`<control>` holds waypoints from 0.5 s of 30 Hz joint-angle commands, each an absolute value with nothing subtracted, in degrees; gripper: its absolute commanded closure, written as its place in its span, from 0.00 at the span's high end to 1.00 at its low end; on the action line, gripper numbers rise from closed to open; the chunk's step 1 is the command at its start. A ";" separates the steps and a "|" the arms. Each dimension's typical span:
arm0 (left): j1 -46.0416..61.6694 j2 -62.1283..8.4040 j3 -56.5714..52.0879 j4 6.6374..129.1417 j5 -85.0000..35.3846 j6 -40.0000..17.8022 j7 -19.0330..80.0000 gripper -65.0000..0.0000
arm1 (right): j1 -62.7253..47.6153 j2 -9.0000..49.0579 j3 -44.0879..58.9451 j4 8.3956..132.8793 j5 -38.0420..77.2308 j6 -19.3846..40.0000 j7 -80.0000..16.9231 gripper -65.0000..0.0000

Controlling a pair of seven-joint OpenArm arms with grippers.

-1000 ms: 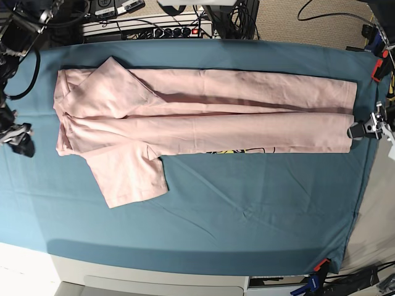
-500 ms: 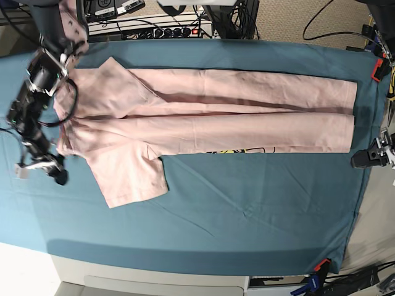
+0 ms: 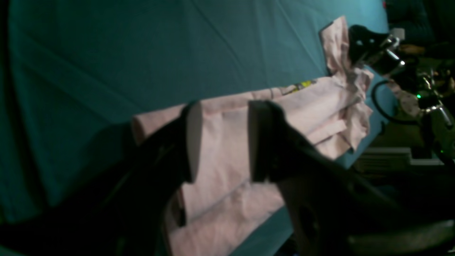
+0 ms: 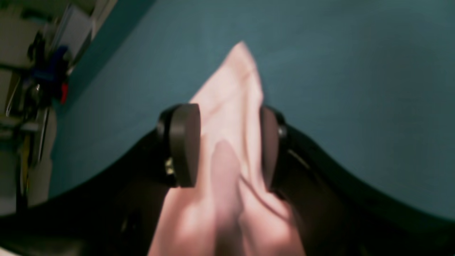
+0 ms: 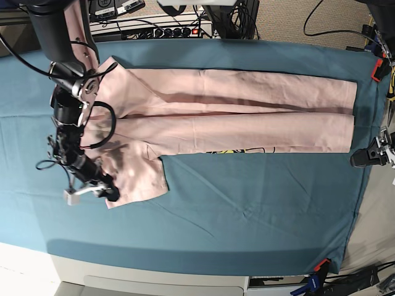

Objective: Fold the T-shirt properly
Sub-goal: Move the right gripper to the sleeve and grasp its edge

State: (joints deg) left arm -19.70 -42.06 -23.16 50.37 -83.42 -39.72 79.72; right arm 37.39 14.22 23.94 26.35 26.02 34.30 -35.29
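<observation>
T-shirt (image 5: 234, 117) lengthwise left-right, collar left

From the base view we look almost straight down on the whole teal cloth (image 5: 247, 209), far enough to take in both arms. Our left wrist view sits close behind its fingers, looking low along the T-shirt (image 5: 247, 117) toward the other arm. Our right wrist view looks down at one sleeve between its fingers, blurred by nearness.

T-shirt (image 5: 247, 114) flat on table cloth (image 5: 247, 209), lengthwise.
</observation>
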 commanded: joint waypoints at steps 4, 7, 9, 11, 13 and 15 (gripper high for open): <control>-20.95 -43.68 -23.49 51.18 -85.00 -40.00 79.29 0.35 | 38.74 13.58 19.27 26.89 25.63 34.41 -35.48 0.42; -20.95 -43.68 -23.49 51.18 -85.00 -40.00 79.29 0.35 | 38.74 13.82 18.37 27.00 25.63 34.41 -34.98 0.42; -20.95 -43.68 -23.49 51.18 -85.00 -40.00 79.26 0.35 | 38.74 14.13 18.50 27.00 25.65 34.44 -34.46 0.38; -20.95 -43.66 -23.51 51.18 -85.00 -40.00 79.24 0.33 | 38.74 14.44 18.48 27.03 25.65 34.98 -34.20 0.18; -20.95 -43.68 -23.51 51.18 -85.00 -40.00 79.24 0.25 | 38.70 14.63 18.48 27.75 25.63 37.15 -34.85 0.00; -20.95 -43.68 -23.49 51.18 -85.00 -40.00 79.11 0.17 | 38.48 14.76 18.48 29.78 25.69 40.00 -36.99 0.00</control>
